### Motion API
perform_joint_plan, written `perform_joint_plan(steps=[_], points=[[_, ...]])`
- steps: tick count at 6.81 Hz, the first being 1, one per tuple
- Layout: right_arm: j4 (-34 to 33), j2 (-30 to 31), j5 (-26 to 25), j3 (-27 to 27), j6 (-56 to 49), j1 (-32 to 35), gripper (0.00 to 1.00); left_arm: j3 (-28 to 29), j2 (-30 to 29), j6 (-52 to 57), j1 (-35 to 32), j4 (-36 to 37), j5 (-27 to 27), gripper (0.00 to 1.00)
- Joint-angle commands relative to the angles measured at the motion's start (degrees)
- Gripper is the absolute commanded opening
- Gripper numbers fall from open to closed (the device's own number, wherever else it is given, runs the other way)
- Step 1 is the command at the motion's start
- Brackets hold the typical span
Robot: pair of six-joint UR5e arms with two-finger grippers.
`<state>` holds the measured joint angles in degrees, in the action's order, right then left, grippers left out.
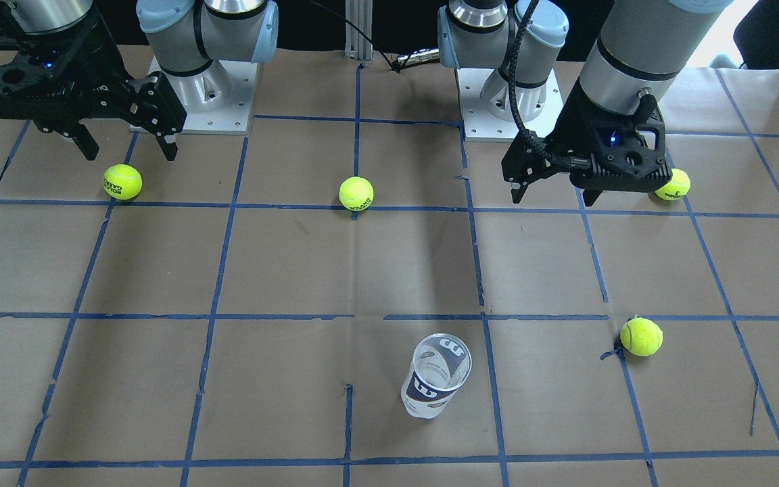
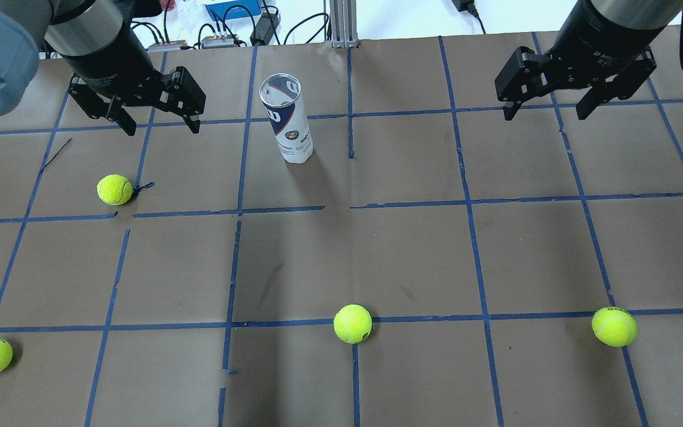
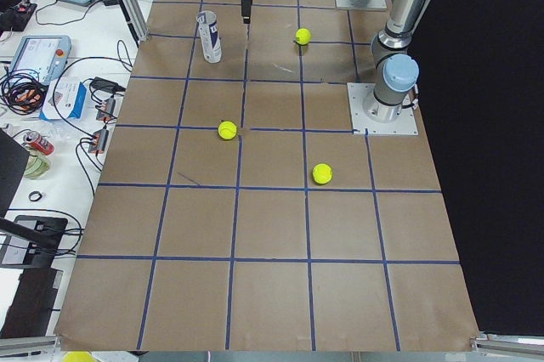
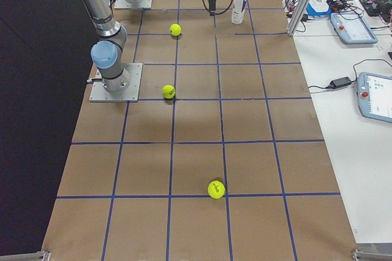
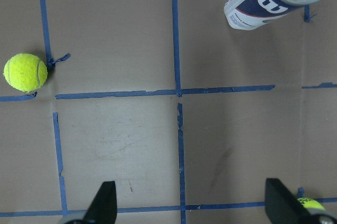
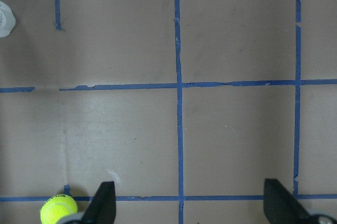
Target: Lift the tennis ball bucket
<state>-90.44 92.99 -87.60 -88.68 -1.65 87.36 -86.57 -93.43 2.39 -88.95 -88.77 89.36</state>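
- Two grippers hang above the table [image 2: 412, 255] in the overhead view: left gripper [image 2: 163, 126] upper left, right gripper [image 2: 544, 115] upper right. Both are spread wide and hold nothing.
- One bucket [image 2: 290, 121] stands upright at top centre between them, nearer the left.
- Four balls [image 2: 114, 190] lie apart: one below the left gripper, three along the bottom.

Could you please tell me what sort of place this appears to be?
Most likely a robotics lab workcell: two arms bolted on base plates to a table gridded with blue tape, and side benches carrying teach pendants and cables.
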Motion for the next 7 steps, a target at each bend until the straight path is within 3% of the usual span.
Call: perform_joint_plan(steps=[1,7], points=[[0.00,0.00,-0.03,0.00,0.07,0.00,1.00,0.00,0.09,0.07,0.01,0.00,0.02,1.00],[-0.61,0.00,-0.03,-0.18,0.07,-0.09,1.00,0.00,0.27,0.24,0.36,0.00,0.11,1.00]])
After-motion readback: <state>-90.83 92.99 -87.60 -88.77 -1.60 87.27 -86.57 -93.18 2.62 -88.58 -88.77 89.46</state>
